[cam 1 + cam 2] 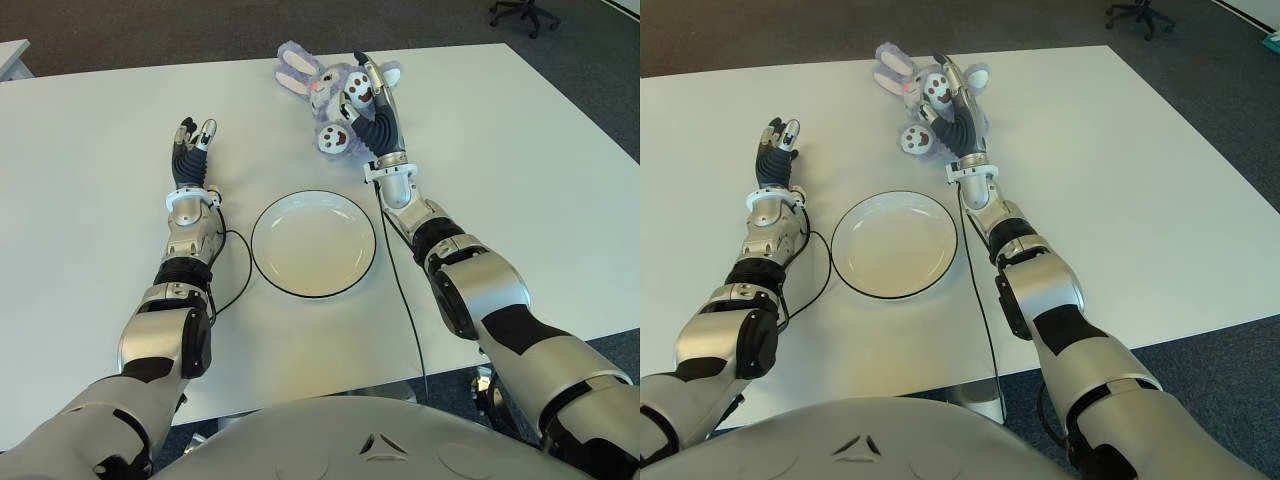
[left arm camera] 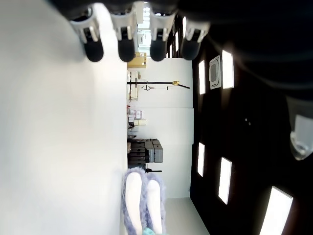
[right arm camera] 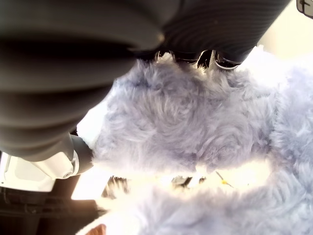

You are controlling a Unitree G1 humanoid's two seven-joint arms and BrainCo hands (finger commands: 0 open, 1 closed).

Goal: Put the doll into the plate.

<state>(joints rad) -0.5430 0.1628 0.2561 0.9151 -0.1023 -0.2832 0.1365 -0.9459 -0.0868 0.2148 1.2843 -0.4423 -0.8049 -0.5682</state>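
Note:
A purple plush bunny doll [image 1: 325, 82] lies at the far middle of the white table [image 1: 520, 180], its ears toward the left. My right hand [image 1: 368, 95] lies over the doll's right side with the fingers stretched along it. In the right wrist view its fur [image 3: 186, 127] presses against the palm, and the thumb [image 3: 73, 152] is beside it. The empty white plate [image 1: 313, 243] with a dark rim sits nearer me, below the doll. My left hand [image 1: 192, 140] shows left of the plate, fingers [image 2: 126, 49] straight and holding nothing.
Black cables run along the table from each wrist, one [image 1: 400, 290] just right of the plate and one [image 1: 232, 265] at its left. An office chair [image 1: 525, 12] stands on the carpet beyond the table's far right corner.

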